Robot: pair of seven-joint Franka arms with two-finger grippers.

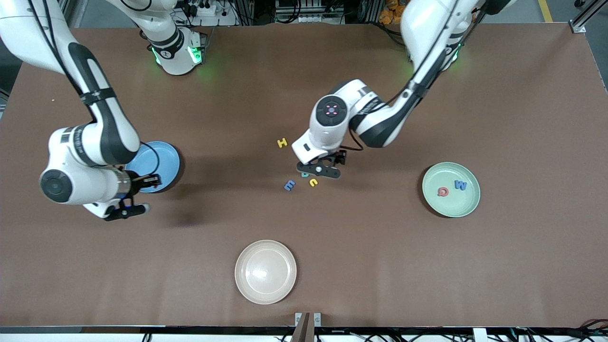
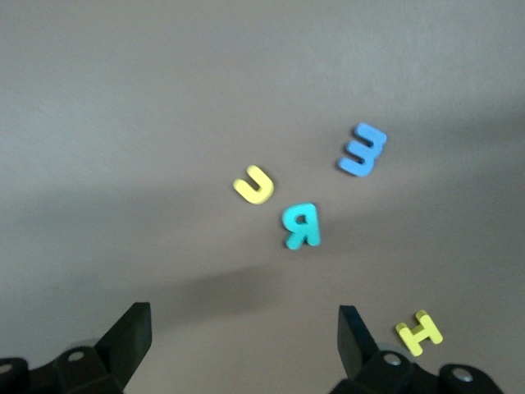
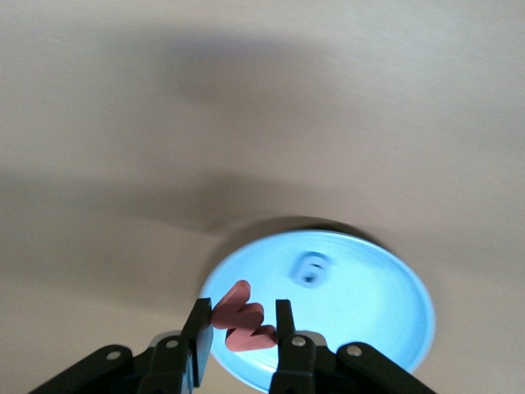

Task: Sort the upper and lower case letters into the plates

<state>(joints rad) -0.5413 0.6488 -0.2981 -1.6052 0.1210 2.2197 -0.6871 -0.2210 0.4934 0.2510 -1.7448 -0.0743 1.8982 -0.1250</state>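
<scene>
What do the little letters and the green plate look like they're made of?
The letters, like the teal R and yellow H, look like soft foam: thick, matte, flat-cut edges. The green plate looks like smooth plastic or melamine, with a faint sheen and a thin raised rim; ceramic can't be ruled out.

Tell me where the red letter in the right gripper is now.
The red letter is pinched in the right gripper, up over the rim of the blue plate at the right arm's end of the table; a small blue letter already lies in that plate.
</scene>
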